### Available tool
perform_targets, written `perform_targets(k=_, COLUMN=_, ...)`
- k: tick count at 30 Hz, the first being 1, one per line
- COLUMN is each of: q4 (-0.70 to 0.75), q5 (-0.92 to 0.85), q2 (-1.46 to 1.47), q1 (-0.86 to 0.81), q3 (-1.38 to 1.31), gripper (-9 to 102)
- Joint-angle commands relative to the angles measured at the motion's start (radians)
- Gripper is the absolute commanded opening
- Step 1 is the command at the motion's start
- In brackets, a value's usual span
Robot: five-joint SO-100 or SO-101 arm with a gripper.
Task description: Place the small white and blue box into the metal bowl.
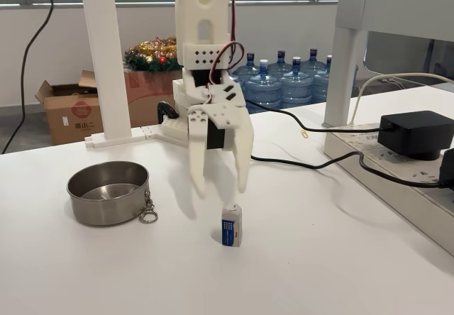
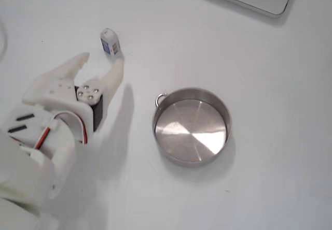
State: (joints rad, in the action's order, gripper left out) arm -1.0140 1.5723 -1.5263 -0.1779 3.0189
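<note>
Box [image 1: 231, 224] upright mid-tabletop, unheld.
Gripper [image 1: 220, 187] hovers just short of it — jaws wide, ready to straddle; bowl [image 1: 108, 192] waits empty nearby.

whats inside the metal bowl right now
Nothing: in both fixed views the metal bowl shows only its bare shiny bottom, fully visible from above. The small box stands outside on the table, near the open gripper.

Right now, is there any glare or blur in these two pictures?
In a fixed view from above, the bowl floor shows bright glare and the end effector looks soft; in a fixed view from the side, the box is sharp and shadows are faint.
</note>
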Motion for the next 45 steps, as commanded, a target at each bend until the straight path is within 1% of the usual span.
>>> perform_targets(k=1, q4=-0.020, q5=0.009, q2=0.044, q1=0.008, q3=-0.055, gripper=23)
perform_targets(k=24, q4=-0.021, q5=0.009, q2=0.281, q1=0.008, q3=-0.316, gripper=23)
perform_targets(k=36, q4=-0.021, q5=0.009, q2=0.308, q1=-0.006, q3=-0.345, gripper=22)
perform_targets(k=45, q4=-0.018, q5=0.009, q2=0.311, q1=-0.029, q3=-0.345, gripper=7)
